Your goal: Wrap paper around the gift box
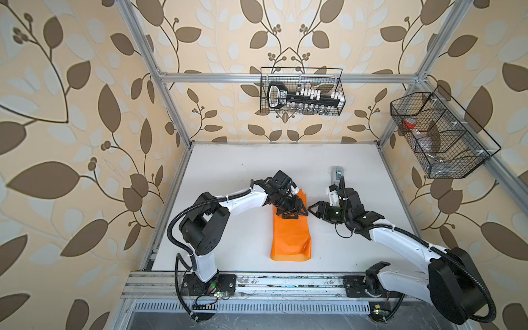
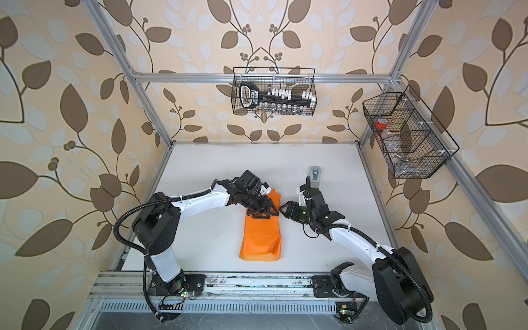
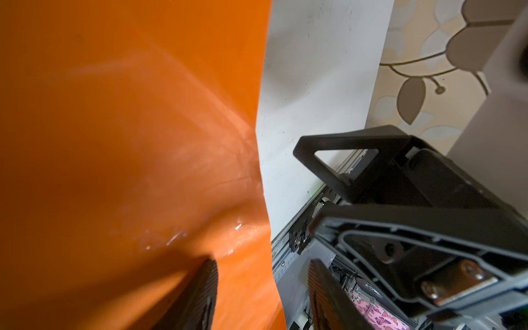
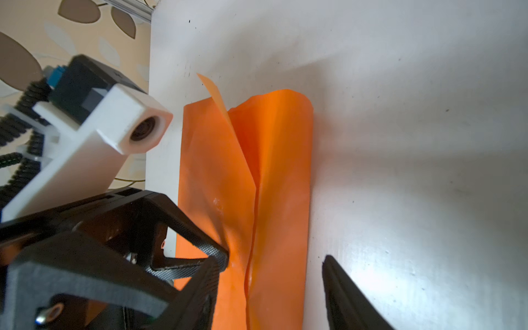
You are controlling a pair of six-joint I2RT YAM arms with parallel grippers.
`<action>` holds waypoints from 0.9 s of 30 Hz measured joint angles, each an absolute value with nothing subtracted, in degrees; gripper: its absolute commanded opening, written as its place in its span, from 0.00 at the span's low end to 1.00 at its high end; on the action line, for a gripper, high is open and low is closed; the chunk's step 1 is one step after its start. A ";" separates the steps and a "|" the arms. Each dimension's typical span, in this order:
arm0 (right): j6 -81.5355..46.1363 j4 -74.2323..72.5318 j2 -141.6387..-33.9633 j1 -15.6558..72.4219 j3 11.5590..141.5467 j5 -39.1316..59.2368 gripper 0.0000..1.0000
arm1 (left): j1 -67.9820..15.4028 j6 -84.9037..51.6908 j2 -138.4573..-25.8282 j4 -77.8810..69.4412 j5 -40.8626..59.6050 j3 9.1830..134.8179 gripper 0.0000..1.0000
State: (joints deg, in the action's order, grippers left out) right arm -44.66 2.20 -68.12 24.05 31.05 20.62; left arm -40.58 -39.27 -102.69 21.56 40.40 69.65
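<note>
The orange paper (image 1: 291,237) (image 2: 261,237) lies folded over into a long band on the white table (image 1: 228,177), one flap overlapping the other (image 4: 271,171). The gift box is hidden in every view. My left gripper (image 1: 294,213) (image 2: 264,213) hangs open over the band's far part, one finger above the paper (image 3: 128,143) and one past its edge (image 3: 263,285). My right gripper (image 1: 313,210) (image 2: 283,210) is open just right of the band, its jaws astride the paper's right fold (image 4: 274,285), nothing held. The two grippers' fingers nearly meet.
A small grey tape dispenser (image 1: 337,174) (image 2: 314,174) stands on the table behind the right gripper. A wire basket (image 1: 303,91) hangs on the back wall and another (image 1: 440,134) on the right wall. An aluminium rail (image 1: 257,283) runs along the front edge.
</note>
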 measured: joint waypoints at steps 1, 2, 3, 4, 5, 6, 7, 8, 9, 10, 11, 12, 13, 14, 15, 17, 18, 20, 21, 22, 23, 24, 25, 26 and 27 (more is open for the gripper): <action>-44.62 1.63 -68.53 24.29 30.70 21.17 0.57 | -40.58 -39.27 -102.69 21.52 40.38 69.60 0.52; -44.64 1.19 -69.01 24.53 30.39 21.58 0.57 | -40.58 -39.27 -102.69 21.50 40.38 69.58 0.52; -44.73 0.69 -69.65 24.86 30.11 21.96 0.57 | -40.58 -39.29 -102.69 21.41 40.38 69.54 0.52; -44.75 0.16 -70.43 25.36 29.91 22.31 0.56 | -40.58 -39.29 -102.69 21.34 40.38 69.49 0.52; -44.77 -0.30 -71.13 25.85 29.80 22.63 0.56 | -40.58 -39.29 -102.69 21.32 40.38 69.47 0.52; -44.80 -0.78 -71.88 26.41 29.78 22.98 0.54 | -40.58 -39.29 -102.69 21.28 40.38 69.45 0.51; -44.86 -1.32 -72.51 26.96 29.78 23.22 0.52 | -40.58 -39.31 -102.69 21.26 40.38 69.45 0.51; -45.06 -1.89 -72.99 27.42 29.78 23.18 0.50 | -40.58 -39.24 -102.69 21.30 40.40 69.43 0.51; -45.17 -2.55 -73.56 27.73 29.78 23.18 0.48 | -40.58 -39.27 -102.69 21.30 40.38 69.43 0.51; -45.36 -3.01 -74.02 27.99 29.78 23.18 0.47 | -40.58 -39.24 -102.69 21.30 40.38 69.43 0.51; -45.47 -3.38 -74.41 28.23 29.78 23.16 0.45 | -40.58 -39.27 -102.69 21.30 40.38 69.43 0.51; -45.63 -3.73 -74.87 28.40 29.78 23.20 0.42 | -40.58 -39.27 -102.69 21.30 40.36 69.43 0.51; -45.67 -4.10 -75.29 28.58 29.78 23.24 0.39 | -40.58 -39.29 -102.69 21.32 40.38 69.43 0.51; -45.84 -4.40 -75.48 28.67 29.78 23.40 0.38 | -40.58 -39.29 -102.69 21.32 40.34 69.43 0.51; -45.95 -4.82 -75.53 28.75 29.78 23.49 0.36 | -40.58 -39.27 -102.69 21.32 40.34 69.45 0.51; -46.02 -5.30 -75.53 28.82 29.71 23.59 0.34 | -40.58 -39.27 -102.69 21.50 40.25 69.63 0.51; -46.09 -5.52 -75.53 28.84 29.65 23.62 0.33 | -40.58 -39.27 -102.69 21.80 40.18 69.80 0.51; -46.09 -5.96 -75.53 28.86 29.50 23.68 0.32 | -40.73 -39.24 -102.69 22.79 39.75 70.46 0.51; -46.11 -6.20 -75.53 28.86 29.45 23.79 0.31 | -40.91 -39.18 -102.69 23.46 39.18 70.98 0.51; -46.11 -6.39 -75.53 28.86 29.43 23.83 0.30 | -40.97 -39.13 -102.69 24.60 38.20 71.66 0.52; -46.11 -6.70 -75.64 28.86 29.36 23.88 0.30 | -41.08 -39.05 -102.69 25.71 37.30 72.27 0.52; -46.17 -7.07 -75.79 28.88 29.32 24.03 0.29 | -41.30 -38.89 -102.67 27.18 36.18 73.06 0.53; -46.26 -7.42 -75.96 28.86 29.30 24.16 0.29 | -41.39 -38.70 -102.59 28.77 35.11 73.84 0.53; -46.28 -7.64 -76.05 28.88 29.30 24.25 0.28 | -41.47 -38.39 -102.35 30.28 34.04 74.50 0.53; -46.30 -7.79 -76.12 28.86 29.30 24.29 0.28 | -41.58 -38.00 -101.91 31.81 33.04 75.16 0.52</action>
